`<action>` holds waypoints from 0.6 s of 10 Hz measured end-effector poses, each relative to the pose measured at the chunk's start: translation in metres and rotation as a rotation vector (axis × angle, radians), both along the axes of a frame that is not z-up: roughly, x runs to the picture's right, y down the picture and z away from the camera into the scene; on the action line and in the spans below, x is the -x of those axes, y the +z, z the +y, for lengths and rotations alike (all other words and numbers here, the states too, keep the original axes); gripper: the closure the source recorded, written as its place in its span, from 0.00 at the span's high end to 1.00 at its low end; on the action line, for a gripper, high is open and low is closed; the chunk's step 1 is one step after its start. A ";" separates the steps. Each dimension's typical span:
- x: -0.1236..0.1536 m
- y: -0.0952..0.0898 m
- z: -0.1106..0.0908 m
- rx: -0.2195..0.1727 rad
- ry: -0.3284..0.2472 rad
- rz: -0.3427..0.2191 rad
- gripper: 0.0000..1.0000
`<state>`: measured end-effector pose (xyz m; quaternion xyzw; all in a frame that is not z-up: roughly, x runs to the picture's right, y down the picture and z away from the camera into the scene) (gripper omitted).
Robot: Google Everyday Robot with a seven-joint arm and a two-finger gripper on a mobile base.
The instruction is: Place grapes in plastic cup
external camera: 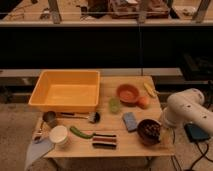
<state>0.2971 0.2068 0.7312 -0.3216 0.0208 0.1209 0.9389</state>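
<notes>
Grapes (149,130) lie at the table's (125,146) front-right corner in a dark bowl (140,137). The arm (185,107) bends over it, with the gripper (161,131) just beside the bowl, its state impossible to tell. This looks like the reach; next it must grasp the bunch and carry it to the cup (114,105).

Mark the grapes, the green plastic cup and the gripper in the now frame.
dark purple-brown bumpy grapes (148,131), camera view, middle of the bunch.
pale green translucent plastic cup (115,105), camera view, side wall.
gripper (162,131), camera view, tip, down beside the grapes.
</notes>
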 end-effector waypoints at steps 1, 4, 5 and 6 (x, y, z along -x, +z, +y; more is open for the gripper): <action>-0.001 0.001 0.001 0.002 -0.002 0.008 0.58; -0.002 0.007 0.005 0.001 0.009 0.039 0.29; -0.004 0.008 0.007 0.003 0.017 0.048 0.17; -0.004 0.010 0.008 0.006 0.020 0.052 0.10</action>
